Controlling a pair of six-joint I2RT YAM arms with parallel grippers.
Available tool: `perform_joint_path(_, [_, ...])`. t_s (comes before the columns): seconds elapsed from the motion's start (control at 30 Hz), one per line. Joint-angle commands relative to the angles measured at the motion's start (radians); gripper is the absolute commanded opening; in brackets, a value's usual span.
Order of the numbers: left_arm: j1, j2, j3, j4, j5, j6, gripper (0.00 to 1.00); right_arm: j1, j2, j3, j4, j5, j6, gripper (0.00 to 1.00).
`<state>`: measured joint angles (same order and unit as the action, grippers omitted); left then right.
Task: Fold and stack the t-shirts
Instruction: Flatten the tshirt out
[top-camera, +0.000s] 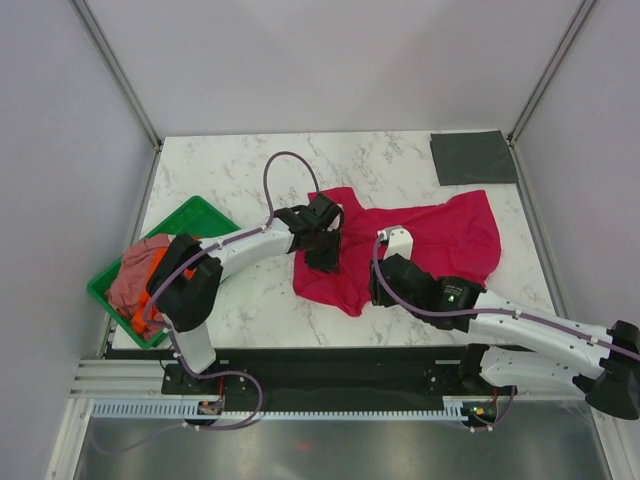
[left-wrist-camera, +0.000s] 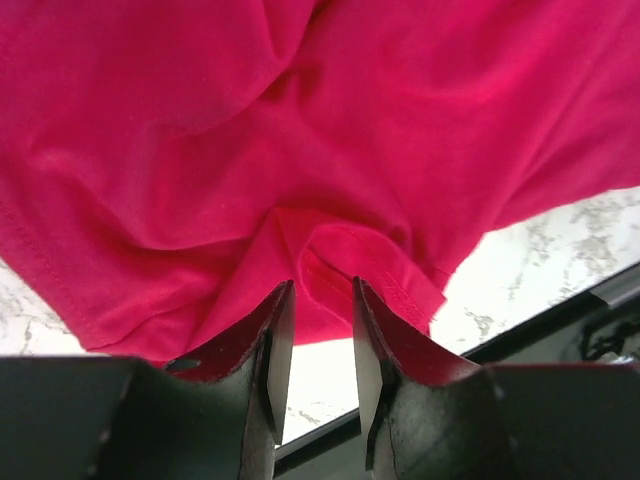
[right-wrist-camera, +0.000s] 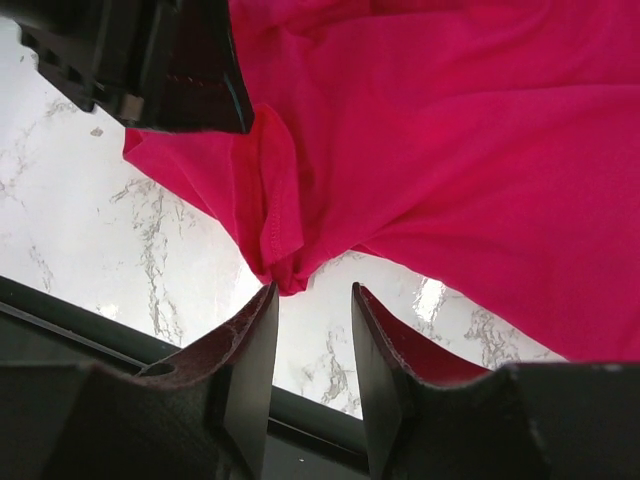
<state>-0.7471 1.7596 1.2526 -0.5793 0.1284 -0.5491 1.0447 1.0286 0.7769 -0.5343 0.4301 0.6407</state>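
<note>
A crimson-red short-sleeved cloth t-shirt lies rumpled and unfolded on the white marble counter, spreading from the centre toward 3 o'clock, with a bunched corner drooping toward 6 o'clock. The left end effector sits over the shirt's 9 o'clock edge. In the left wrist view its jaws stand apart with pale counter showing through the gap, gripping nothing; a stitched, folded hem of the crimson cloth lies just ahead of the left end effector, near the fingertips but not between them. The right end effector is at the shirt's 6 o'clock edge, just beside the drooping corner. Its own view shows its jaws likewise parted and holding nothing: a pointed tuck of the red fabric ends right at 12 o'clock of the right end effector, close to the left fingertip, with bare marble visible in the gap. Whether that tuck touches the finger cannot be told. The black body of the left arm fills the 10 o'clock corner of that view, over the same cloth edge. A dark grey t-shirt, folded flat into a rectangle, lies at the counter's 1 o'clock corner, well apart from both arms. At 8 o'clock a green plastic tray holds a crumpled dusty pink t-shirt with an orange t-shirt showing beside and beneath it.
</note>
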Motion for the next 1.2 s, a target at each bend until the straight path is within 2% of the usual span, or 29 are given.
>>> perform_joint_path(0.0, [-0.02,0.038,0.016,0.004,-0.041,-0.012,0.38,-0.006,-0.051,0.032,-0.016,0.045,0.004,0.44])
perform_joint_path(0.2, [-0.023,0.077,0.018,0.004,-0.081,-0.025,0.41,-0.014,-0.073,0.03,-0.023,0.048,0.004,0.44])
perform_joint_path(0.3, [-0.024,0.107,0.03,0.004,-0.084,-0.023,0.36,-0.017,-0.078,0.028,-0.023,0.052,0.002,0.44])
perform_joint_path(0.43, [-0.024,0.1,0.022,-0.002,-0.098,-0.026,0.02,-0.021,-0.079,0.028,-0.024,0.056,0.008,0.44])
perform_joint_path(0.53, [-0.024,-0.018,-0.019,-0.103,-0.149,-0.066,0.02,-0.028,-0.075,0.024,-0.033,0.071,0.039,0.44])
perform_joint_path(0.57, [-0.026,-0.108,-0.044,-0.134,-0.171,-0.084,0.02,-0.038,-0.065,0.024,-0.039,0.07,0.049,0.44])
perform_joint_path(0.63, [-0.028,-0.22,-0.16,-0.168,-0.199,-0.142,0.02,-0.049,-0.052,0.021,-0.052,0.061,0.074,0.44])
perform_joint_path(0.67, [-0.028,-0.324,-0.207,-0.188,-0.194,-0.162,0.02,-0.057,-0.038,0.015,-0.052,0.055,0.08,0.43])
perform_joint_path(0.8, [-0.028,-0.506,-0.463,-0.223,-0.161,-0.281,0.02,-0.064,-0.004,0.015,-0.052,0.036,0.086,0.44])
perform_joint_path(0.9, [-0.028,-0.604,-0.582,-0.229,-0.133,-0.353,0.18,-0.066,0.008,0.019,-0.052,0.032,0.071,0.44])
perform_joint_path(0.93, [-0.028,-0.624,-0.596,-0.234,-0.134,-0.365,0.3,-0.066,0.011,0.021,-0.052,0.03,0.065,0.44])
perform_joint_path(1.03, [-0.029,-0.714,-0.605,-0.278,-0.133,-0.416,0.46,-0.072,0.019,0.032,-0.052,0.013,0.042,0.44])
perform_joint_path(1.17, [-0.029,-0.81,-0.611,-0.263,-0.148,-0.515,0.54,-0.074,0.057,0.021,0.016,-0.045,0.031,0.44])
